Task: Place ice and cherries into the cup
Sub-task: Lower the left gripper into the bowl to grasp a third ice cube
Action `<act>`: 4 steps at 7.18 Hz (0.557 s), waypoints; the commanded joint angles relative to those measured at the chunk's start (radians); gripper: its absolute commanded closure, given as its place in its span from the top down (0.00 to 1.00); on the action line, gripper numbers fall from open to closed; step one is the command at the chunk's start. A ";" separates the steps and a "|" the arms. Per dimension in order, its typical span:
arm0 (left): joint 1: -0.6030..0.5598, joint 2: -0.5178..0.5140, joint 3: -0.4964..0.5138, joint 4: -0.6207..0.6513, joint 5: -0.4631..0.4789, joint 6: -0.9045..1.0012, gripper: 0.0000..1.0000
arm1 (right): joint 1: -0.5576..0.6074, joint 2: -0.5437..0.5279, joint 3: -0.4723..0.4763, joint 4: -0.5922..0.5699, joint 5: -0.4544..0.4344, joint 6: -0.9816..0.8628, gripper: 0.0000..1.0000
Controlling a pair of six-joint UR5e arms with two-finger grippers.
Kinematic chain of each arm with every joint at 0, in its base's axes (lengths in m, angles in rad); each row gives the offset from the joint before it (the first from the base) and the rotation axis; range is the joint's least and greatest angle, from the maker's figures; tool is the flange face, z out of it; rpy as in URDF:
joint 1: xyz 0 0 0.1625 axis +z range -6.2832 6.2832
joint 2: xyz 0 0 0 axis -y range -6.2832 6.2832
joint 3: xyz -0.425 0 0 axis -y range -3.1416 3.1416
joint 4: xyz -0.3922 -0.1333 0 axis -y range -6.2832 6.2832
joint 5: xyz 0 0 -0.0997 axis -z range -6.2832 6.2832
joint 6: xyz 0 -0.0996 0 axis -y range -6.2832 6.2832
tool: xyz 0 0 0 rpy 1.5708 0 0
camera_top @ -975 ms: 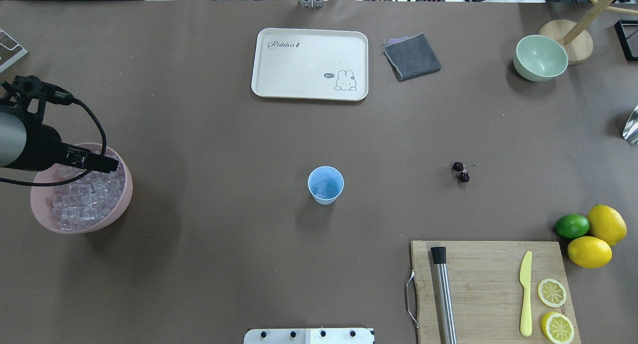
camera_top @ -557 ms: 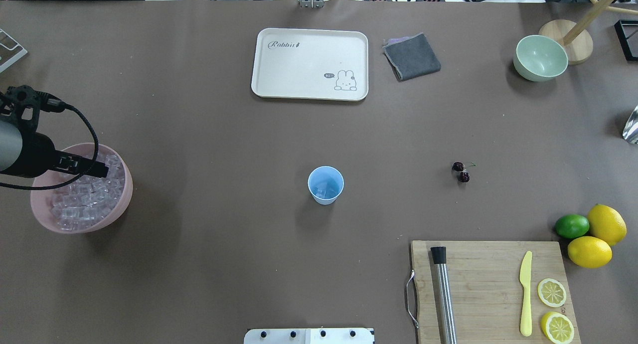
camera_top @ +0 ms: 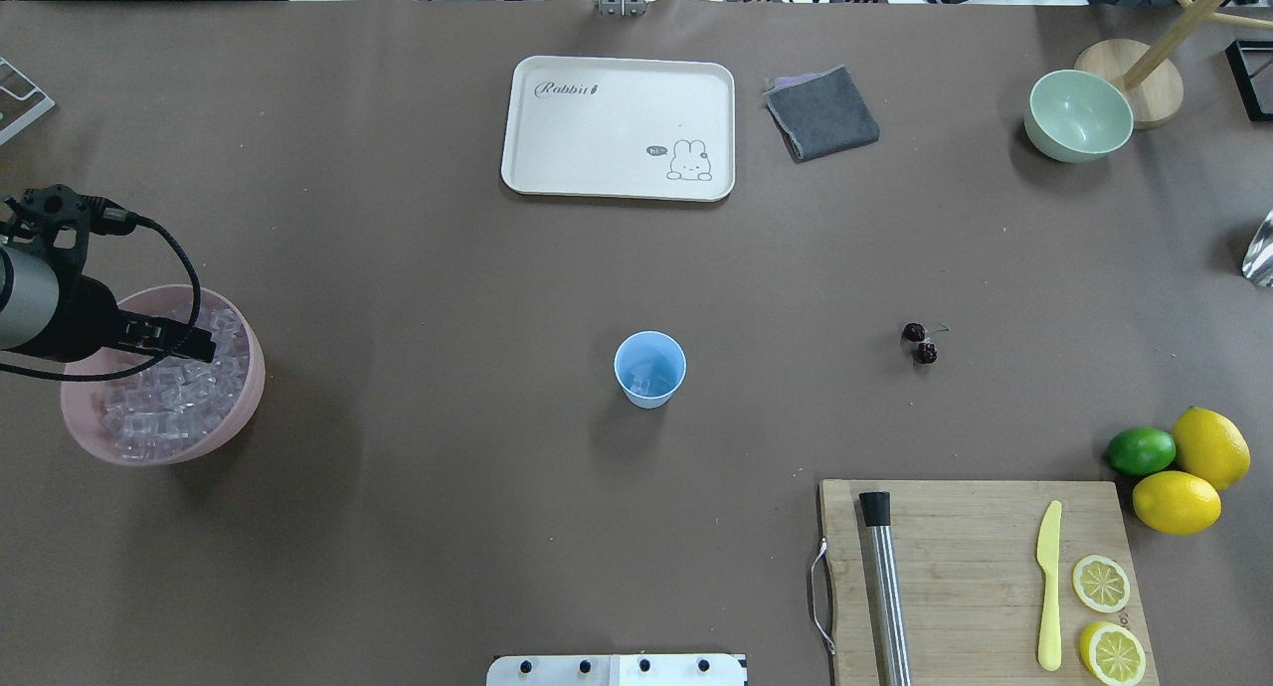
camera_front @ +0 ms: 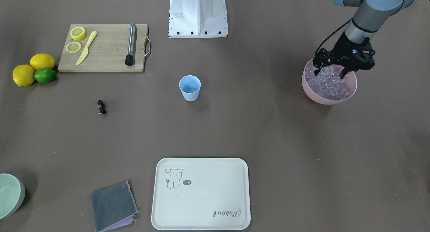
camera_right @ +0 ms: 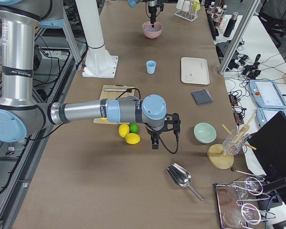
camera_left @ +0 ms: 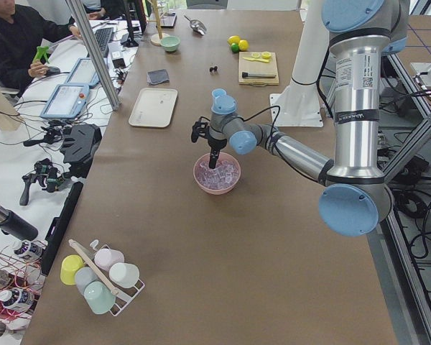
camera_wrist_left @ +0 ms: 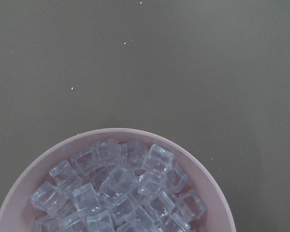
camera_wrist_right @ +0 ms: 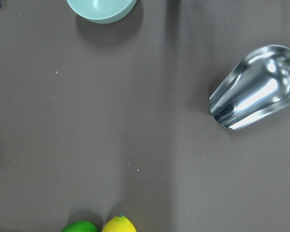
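The light blue cup (camera_top: 649,370) stands upright mid-table with a clear cube or two inside; it also shows in the front view (camera_front: 189,88). The ice (camera_top: 164,413) fills a pink bowl (camera_top: 249,393) at the left; the left wrist view shows the cubes (camera_wrist_left: 125,188) close below. My left gripper (camera_front: 329,74) is open, its fingertips (camera_front: 316,72) still above the top cubes; nothing shows between the jaws. The cherries (camera_top: 920,343) lie on the table right of the cup. My right gripper (camera_right: 155,143) shows only in the right side view, near the lemons; I cannot tell whether it is open or closed.
A cream rabbit tray (camera_top: 557,169) and grey cloth (camera_top: 821,112) lie at the far side. A pale green bowl (camera_top: 1079,115), lemons and a lime (camera_top: 1141,450), and a cutting board (camera_top: 955,557) with muddler, knife and lemon slices are on the right. A metal scoop (camera_wrist_right: 256,87) lies nearby.
My left gripper has drawn back a little to the left over the pink bowl and sunk toward the ice. The cup and cherries have not moved.
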 commanded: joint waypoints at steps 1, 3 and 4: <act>0.029 -0.001 0.017 0.000 0.000 -0.004 0.97 | -0.001 0.007 -0.002 0.000 -0.005 -0.001 1.00; 0.053 -0.011 0.088 -0.065 0.006 -0.003 0.97 | 0.001 0.007 0.003 0.000 -0.005 -0.001 1.00; 0.053 -0.008 0.118 -0.113 0.002 -0.003 0.97 | 0.001 0.007 0.003 0.000 -0.005 -0.001 1.00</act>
